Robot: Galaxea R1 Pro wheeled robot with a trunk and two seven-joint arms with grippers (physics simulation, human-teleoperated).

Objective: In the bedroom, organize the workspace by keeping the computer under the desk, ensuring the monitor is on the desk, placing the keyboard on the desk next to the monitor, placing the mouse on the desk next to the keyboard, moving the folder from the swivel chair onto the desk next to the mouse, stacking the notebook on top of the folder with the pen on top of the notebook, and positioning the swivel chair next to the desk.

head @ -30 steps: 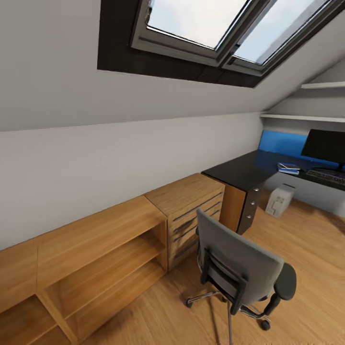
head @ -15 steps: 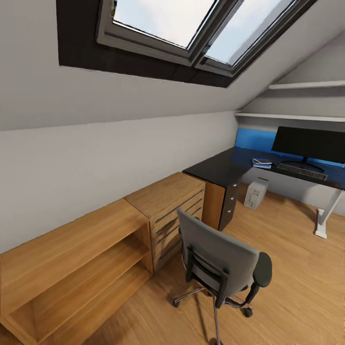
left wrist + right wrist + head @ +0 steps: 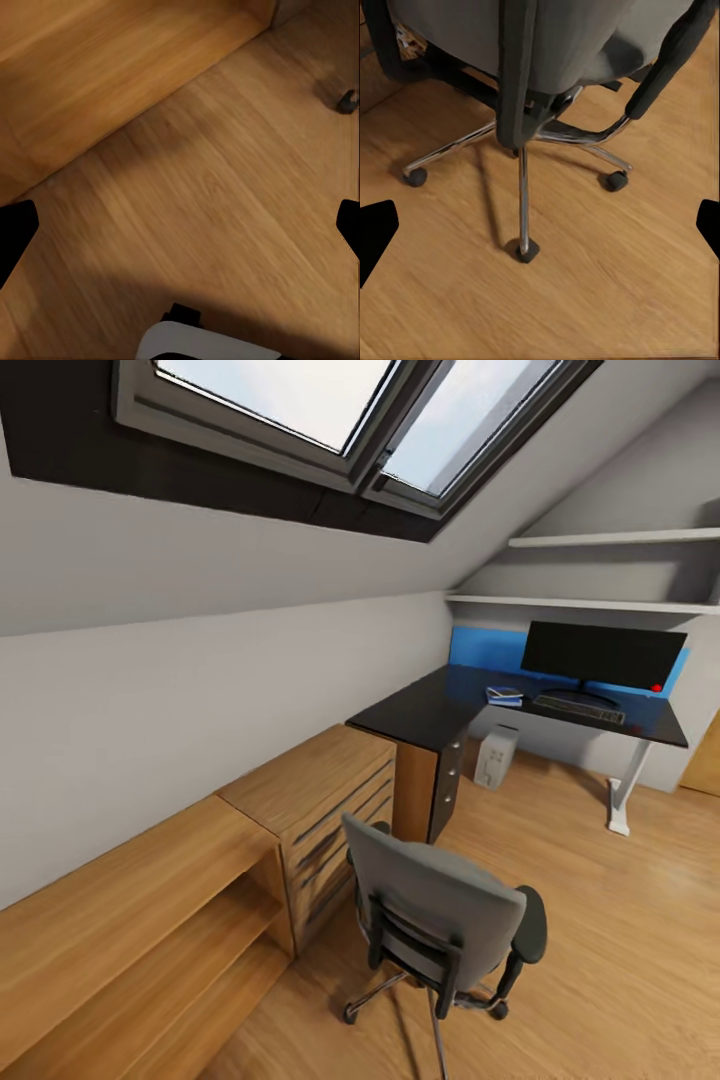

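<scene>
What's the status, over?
Both pincers open, empty. Swivel chair away from the desk. Folder on the desk beside the keyboard. Path clear.

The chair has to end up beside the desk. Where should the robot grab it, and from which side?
Probably the backrest's top edge, from behind. The chair stands with its back to the robot, the grey backrest upright and nearest, a thin edge the jaws could close over. The black armrest is an alternative. Its castors should let it roll toward the desk.

camera panned right, desk (image 3: 430, 705) fully revealed
</scene>
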